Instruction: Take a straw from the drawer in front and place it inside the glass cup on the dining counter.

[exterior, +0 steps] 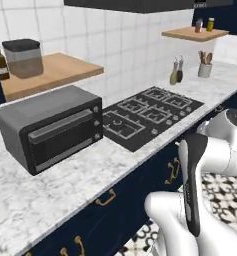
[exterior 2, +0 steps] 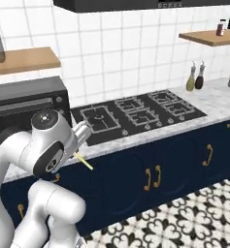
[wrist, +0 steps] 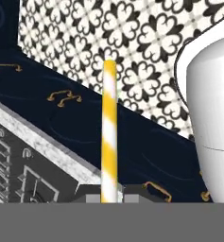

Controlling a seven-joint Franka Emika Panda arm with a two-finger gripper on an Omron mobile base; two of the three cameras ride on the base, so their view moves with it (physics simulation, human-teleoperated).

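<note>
Toaster oven (exterior: 52,127) sat at 9 o'clock on the marble desk (exterior: 65,185); hob (exterior: 150,115) lay toward 3 o'clock of it. Straw (exterior 2: 83,162) poked out at 5 o'clock below the wrist in the right base view, over the navy cabinet fronts (exterior 2: 136,179). In the hand view the straw (wrist: 108,132) ran straight up from the end effector (wrist: 108,199), which was clamped narrow on its lower end. Straw already out of the drawer, so the carry to the cup looked like the step in hand. Judged best: keep the grip tight, swing slowly, keep the straw tip off the cabinets, hold it near upright for insertion.
</note>
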